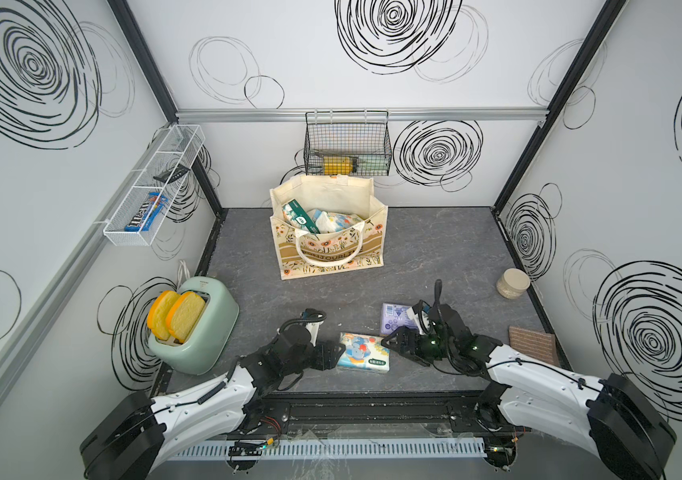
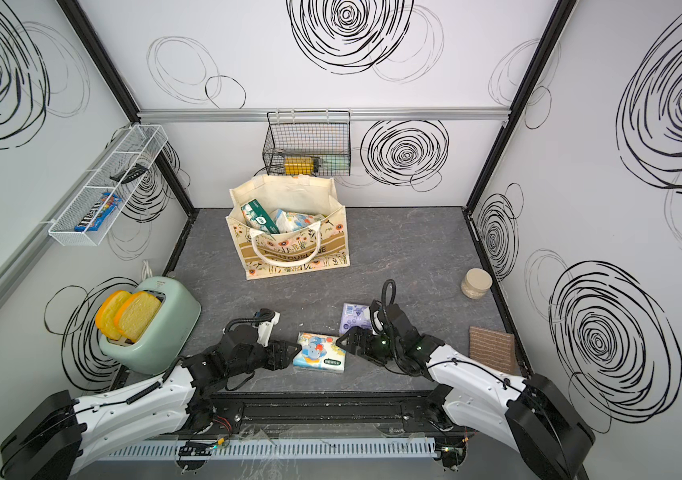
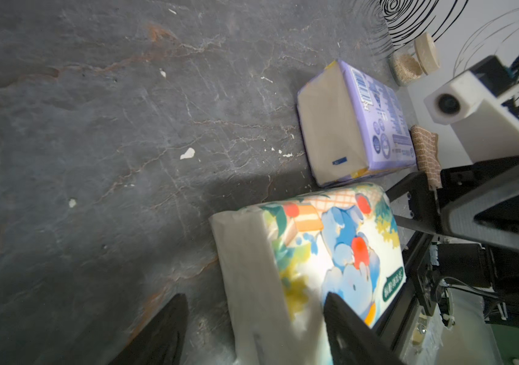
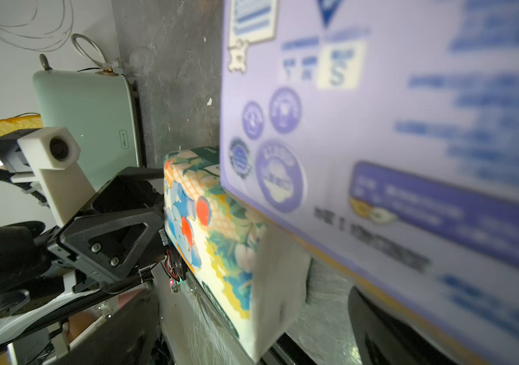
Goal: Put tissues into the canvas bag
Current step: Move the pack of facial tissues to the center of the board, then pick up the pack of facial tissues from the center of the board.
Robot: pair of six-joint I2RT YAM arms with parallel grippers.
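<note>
The left gripper (image 1: pixel 338 353) sits at the left end of the elephant-print pack (image 1: pixel 364 352). Its jaws are apart around that end's corner, with one finger over the printed top, and they clamp nothing yet. The pack lies flat on the table. The canvas bag (image 1: pixel 331 249) stands open well behind it, with other packs inside. At the pack's right end the right gripper (image 1: pixel 389 340) hovers with jaws wide and empty, and the purple pack (image 1: pixel 393 316) lies just beyond that end. The left fingers should probably slide further in, square to the pack, before squeezing. The wrap looks slippery, so a corner pinch would likely twist loose.
</note>
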